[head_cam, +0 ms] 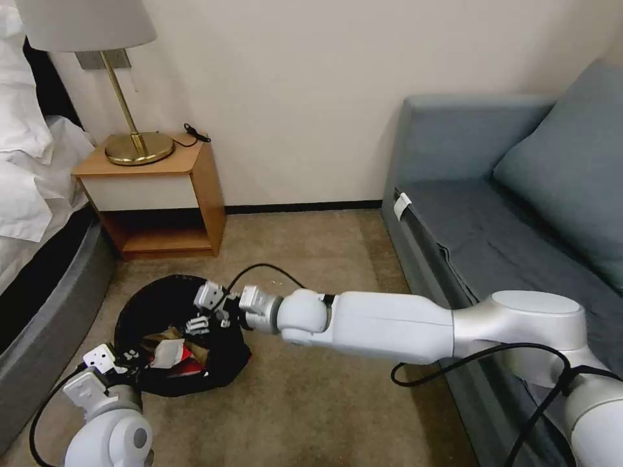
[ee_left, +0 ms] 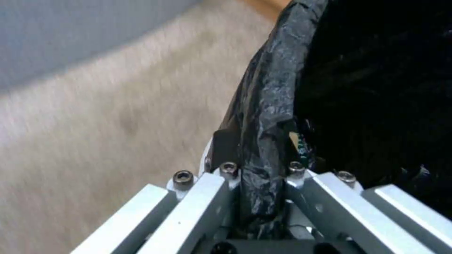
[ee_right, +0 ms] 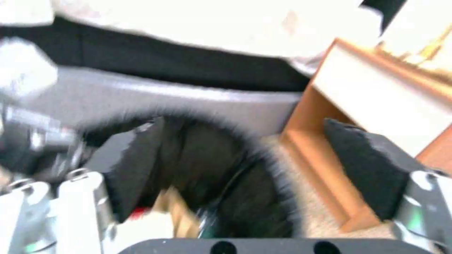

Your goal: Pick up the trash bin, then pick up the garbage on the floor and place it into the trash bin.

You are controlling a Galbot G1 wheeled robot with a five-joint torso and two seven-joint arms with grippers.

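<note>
**Bin held at the rim, litter inside**

The trash bin (head_cam: 175, 337) sits tilted on the floor (head_cam: 311, 402), near the nightstand (head_cam: 156, 194). Garbage (head_cam: 172, 353) lies inside it. The left gripper (ee_left: 259, 183) is clamped on the bin's bagged rim. The right gripper (head_cam: 209, 316) hovers over the bin's mouth, fingers (ee_right: 372, 169) spread wide.

Even soft light, blurred wrist views
</note>
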